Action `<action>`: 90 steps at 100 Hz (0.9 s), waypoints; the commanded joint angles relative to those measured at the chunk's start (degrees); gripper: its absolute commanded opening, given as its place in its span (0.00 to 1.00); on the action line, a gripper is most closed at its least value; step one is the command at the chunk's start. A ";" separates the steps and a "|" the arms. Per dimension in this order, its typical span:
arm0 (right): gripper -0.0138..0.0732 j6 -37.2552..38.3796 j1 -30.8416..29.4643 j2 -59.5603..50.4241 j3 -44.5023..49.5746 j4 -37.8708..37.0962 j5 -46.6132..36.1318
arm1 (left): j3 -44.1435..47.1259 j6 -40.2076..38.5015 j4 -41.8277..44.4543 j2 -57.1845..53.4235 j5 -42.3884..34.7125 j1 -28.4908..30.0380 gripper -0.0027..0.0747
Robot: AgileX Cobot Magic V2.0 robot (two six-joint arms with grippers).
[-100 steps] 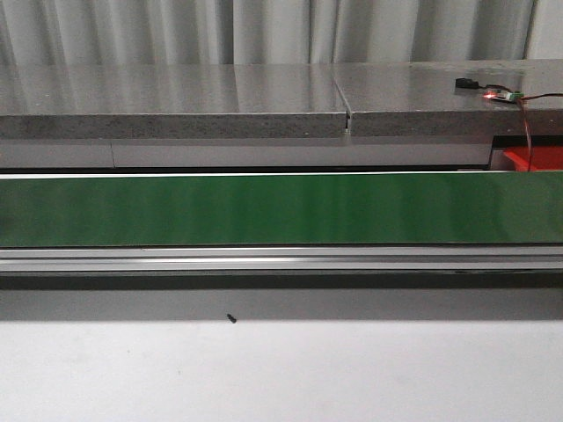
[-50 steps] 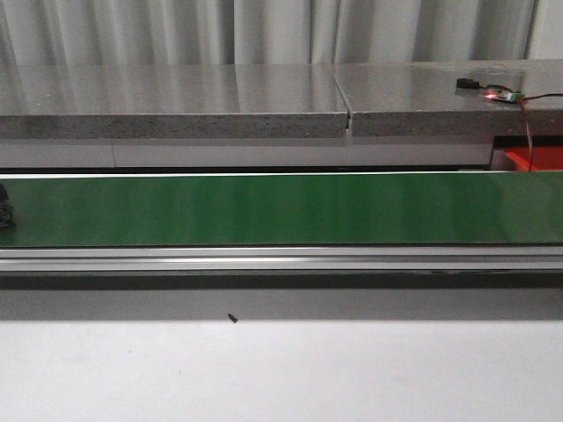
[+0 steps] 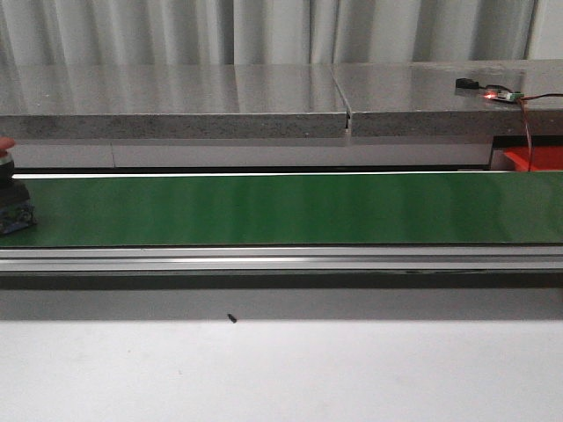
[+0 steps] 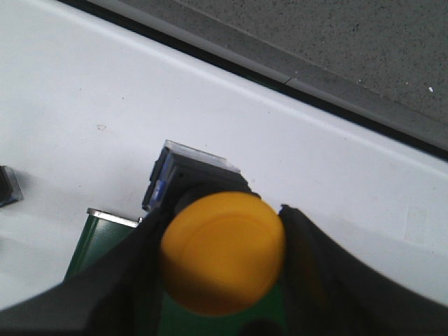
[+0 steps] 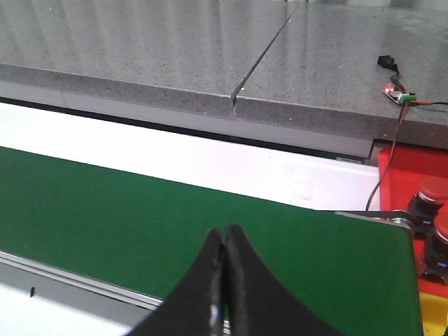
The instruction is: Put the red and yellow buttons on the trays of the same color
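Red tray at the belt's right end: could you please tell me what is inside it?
In the red tray, two red buttons show at the picture's edge; the rest is out of frame.

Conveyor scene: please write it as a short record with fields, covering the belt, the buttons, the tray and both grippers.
belt: green conveyor belt, spans the front view
button on belt: red button at the far left edge, partly cut off
left gripper: left gripper with a finger on each side of a red button, at the belt's end
right gripper: right gripper shut, empty, above the belt
tray: red tray past the right end of the belt
in tray: two red-capped buttons
yellow tray: partly in view
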 commanded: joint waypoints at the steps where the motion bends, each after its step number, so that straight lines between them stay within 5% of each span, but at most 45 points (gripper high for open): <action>1: 0.08 -0.12 -0.04 -0.06 -1.52 1.84 -2.23 | 0.51 0.45 -0.92 -4.12 1.08 -0.39 0.40; 90: 0.08 -0.12 -0.04 -0.06 -1.52 1.84 -2.23 | 26.01 3.65 0.54 -12.69 -5.67 -0.27 0.40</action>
